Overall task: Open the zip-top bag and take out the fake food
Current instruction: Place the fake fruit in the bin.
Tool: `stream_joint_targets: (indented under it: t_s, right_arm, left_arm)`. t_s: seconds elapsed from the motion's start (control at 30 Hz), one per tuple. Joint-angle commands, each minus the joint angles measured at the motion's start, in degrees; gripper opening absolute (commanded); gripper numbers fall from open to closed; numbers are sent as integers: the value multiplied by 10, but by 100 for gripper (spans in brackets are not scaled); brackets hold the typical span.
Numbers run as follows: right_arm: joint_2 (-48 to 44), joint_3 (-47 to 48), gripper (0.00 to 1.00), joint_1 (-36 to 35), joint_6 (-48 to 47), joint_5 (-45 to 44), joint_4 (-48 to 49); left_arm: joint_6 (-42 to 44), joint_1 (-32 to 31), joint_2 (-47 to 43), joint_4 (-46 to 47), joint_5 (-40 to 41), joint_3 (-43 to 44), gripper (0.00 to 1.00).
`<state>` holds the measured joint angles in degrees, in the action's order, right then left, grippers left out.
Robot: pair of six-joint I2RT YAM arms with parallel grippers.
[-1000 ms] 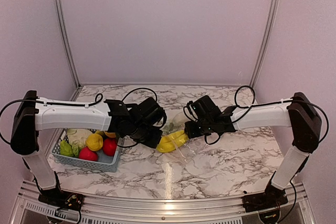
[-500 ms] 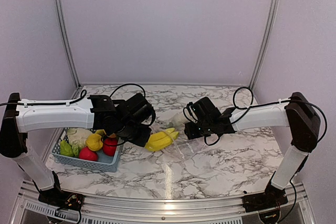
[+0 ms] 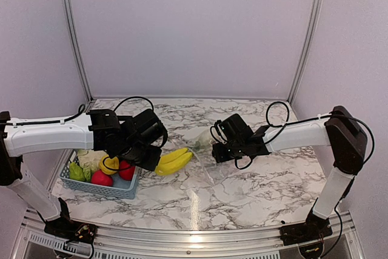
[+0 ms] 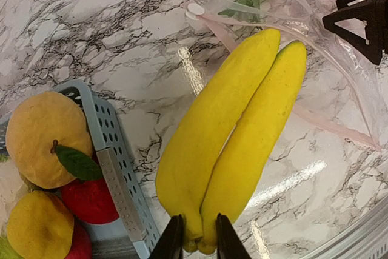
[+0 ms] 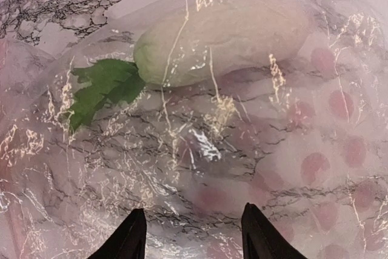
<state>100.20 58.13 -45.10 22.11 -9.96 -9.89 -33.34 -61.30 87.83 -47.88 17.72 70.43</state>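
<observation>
The yellow bananas (image 3: pixel 174 161) (image 4: pixel 236 144) hang just above the marble, their stem end pinched by my left gripper (image 3: pixel 154 161) (image 4: pixel 194 244), which is shut on them beside the basket. The clear zip-top bag (image 3: pixel 210 167) (image 5: pixel 212 150) lies crumpled on the table right of the bananas, its mouth (image 4: pixel 200 11) facing them. Inside it rests a pale white vegetable with a green leaf (image 5: pixel 224 37) (image 3: pixel 202 142). My right gripper (image 3: pixel 218 150) (image 5: pixel 194 235) stands open over the bag, fingers apart with crinkled plastic below them.
A light blue lattice basket (image 3: pixel 124 191) (image 4: pixel 115 168) sits at the near left. It holds an orange (image 4: pixel 45 137), a red apple (image 4: pixel 91 198), a lemon (image 3: pixel 110 164), a cabbage (image 3: pixel 90 158) and green fruit (image 3: pixel 76 172). Purple walls enclose the marble table.
My left arm has swung left, carrying the bananas away from the bag toward the basket. The right gripper has stayed almost still over the bag.
</observation>
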Motion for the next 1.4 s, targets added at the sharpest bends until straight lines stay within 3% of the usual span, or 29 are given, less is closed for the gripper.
stream_joint_targets:
  t_s: [0.0,0.93,1.37]
  right_arm:
    - [13,8,52,4,-2,6,6]
    - [30,25,51,4,-18,27,8]
    - [35,28,51,4,-25,50,14]
  left_arm:
    - [-26,-3,-39,-37,25,-9,17]
    - [-242,-1,-255,-158,146,-61,19]
    - [-409,9,-351,-251,189,-119,20]
